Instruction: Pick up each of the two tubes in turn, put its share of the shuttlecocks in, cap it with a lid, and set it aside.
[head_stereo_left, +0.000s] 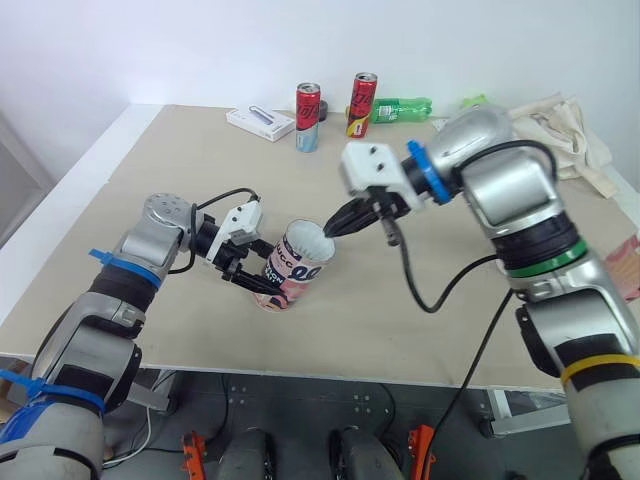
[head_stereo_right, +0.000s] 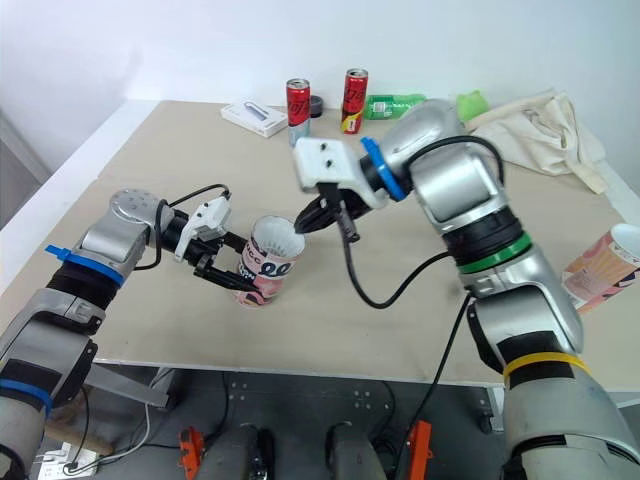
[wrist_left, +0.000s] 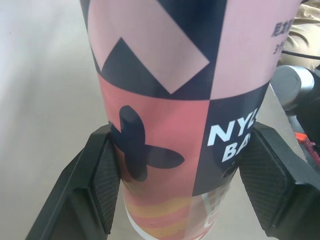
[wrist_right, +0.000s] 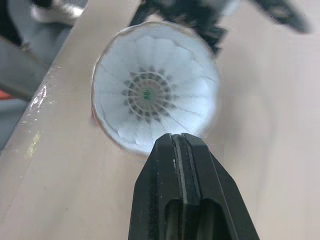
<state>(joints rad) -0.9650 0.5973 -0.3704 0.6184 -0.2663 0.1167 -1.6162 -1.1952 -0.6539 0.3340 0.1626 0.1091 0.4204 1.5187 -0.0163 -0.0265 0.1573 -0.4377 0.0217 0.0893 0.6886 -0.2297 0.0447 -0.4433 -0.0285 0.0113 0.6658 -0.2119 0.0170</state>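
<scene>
A pink, navy and white patterned tube is tilted just above the table, its open mouth facing up and to the right. My left gripper is shut on its lower body, and in the left wrist view its black fingers press both sides of the tube. A white shuttlecock sits inside, skirt outward. My right gripper is shut, its tips at the rim of the mouth. A second tube stands at the table's right edge.
Two red cans, a green bottle and a white box stand along the back of the table. A cream cloth bag lies at the back right. The table's front edge is close below the tube.
</scene>
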